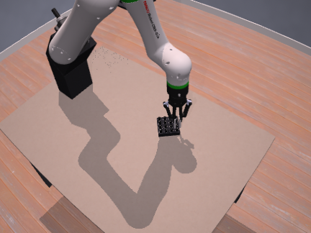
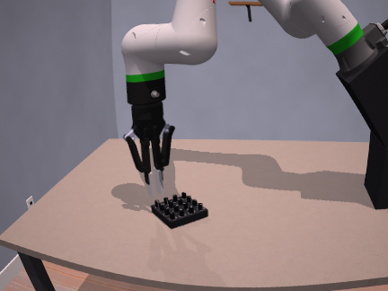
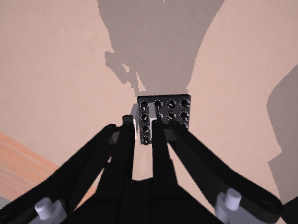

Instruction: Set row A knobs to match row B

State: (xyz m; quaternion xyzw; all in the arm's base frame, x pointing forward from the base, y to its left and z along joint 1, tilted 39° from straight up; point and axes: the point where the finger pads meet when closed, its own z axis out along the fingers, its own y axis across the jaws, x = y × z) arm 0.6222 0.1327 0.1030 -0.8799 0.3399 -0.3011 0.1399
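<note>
The black knob box (image 1: 168,126) (image 2: 178,213) (image 3: 170,109) stands on its feet on the tan table top (image 1: 223,151) (image 2: 269,233), with several small black knobs in rows. My gripper (image 1: 176,123) (image 2: 153,181) (image 3: 144,110) points straight down over one edge column of knobs, with its tips just above them. Its fingers stand a narrow gap apart, and nothing is held between them. In the wrist view that column of knobs shows through the gap. The white lines on the knobs and the printed names are too small to read.
The robot's black base (image 1: 70,77) (image 2: 374,135) stands at the far corner of the table. The table edge (image 2: 135,271) runs in front of the box in the exterior view. The wooden floor (image 1: 252,54) surrounds the table.
</note>
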